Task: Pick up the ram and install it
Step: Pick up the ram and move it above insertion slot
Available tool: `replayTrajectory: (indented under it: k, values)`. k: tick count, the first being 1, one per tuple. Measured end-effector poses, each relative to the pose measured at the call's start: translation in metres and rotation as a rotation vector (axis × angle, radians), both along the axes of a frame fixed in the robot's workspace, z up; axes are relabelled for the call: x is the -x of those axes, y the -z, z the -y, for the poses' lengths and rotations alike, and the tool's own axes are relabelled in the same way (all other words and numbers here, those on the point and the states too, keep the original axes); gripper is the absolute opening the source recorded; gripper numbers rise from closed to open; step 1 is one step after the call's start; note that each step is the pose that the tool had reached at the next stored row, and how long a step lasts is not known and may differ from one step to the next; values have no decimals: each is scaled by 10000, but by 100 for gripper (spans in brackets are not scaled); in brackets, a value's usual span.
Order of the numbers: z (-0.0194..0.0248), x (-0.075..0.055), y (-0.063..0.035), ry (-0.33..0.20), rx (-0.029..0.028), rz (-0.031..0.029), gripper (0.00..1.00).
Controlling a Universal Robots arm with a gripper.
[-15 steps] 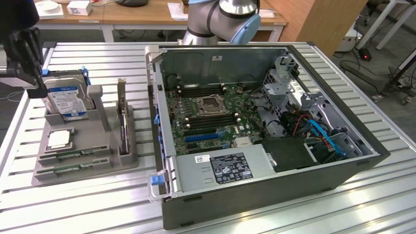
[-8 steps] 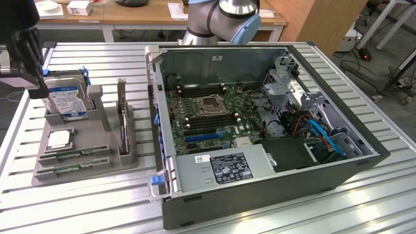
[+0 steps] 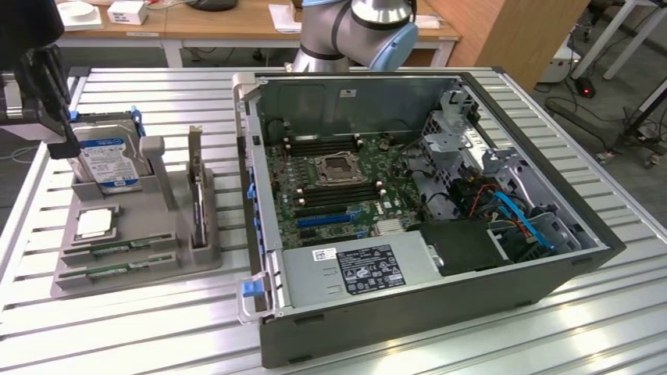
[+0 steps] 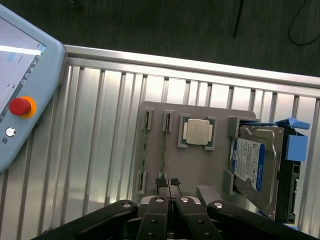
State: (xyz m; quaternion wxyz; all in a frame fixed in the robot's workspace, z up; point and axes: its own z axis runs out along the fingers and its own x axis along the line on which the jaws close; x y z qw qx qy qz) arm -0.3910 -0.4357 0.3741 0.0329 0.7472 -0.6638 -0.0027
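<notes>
Slatted metal tabletop (image 3: pixel 125 328) carries an open computer case (image 3: pixel 417 312), its power-supply label (image 3: pixel 360 269) unreadable; near the tabletop's edge on the exterior view's left, a grey holder (image 3: pixel 198 258) keeps a hard drive (image 3: pixel 109 164), blue-white label illegible; the ram (image 3: pixel 117 250) and its twin (image 3: pixel 105 271) lie at the holder's opposite end; the gripper (image 4: pixel 168 187) hangs over the holder, jaws pressed together, empty; bare slats surround the holder.

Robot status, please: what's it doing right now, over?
Gripper shut, empty, above tray. Ram in tray slot, untouched; twin beside it. Nothing between gripper and ram.
</notes>
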Motion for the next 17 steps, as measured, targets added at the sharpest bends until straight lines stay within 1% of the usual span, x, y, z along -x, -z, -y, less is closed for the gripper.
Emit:
replayTrajectory:
  k: [1,2,3,4,5,7,8,17]
  values:
    - [0,1,3,0,-55,-1,9]
    - [-1,2,8,1,-84,6,9]
    - [-1,2,14,1,-92,25,9]
    - [0,2,22,-1,-93,65,9]
    - [0,4,31,-1,-92,122,9]
    - [1,6,40,-3,-92,217,9]
    - [1,5,42,-4,-92,236,9]
    - [0,7,42,-2,-91,239,9]
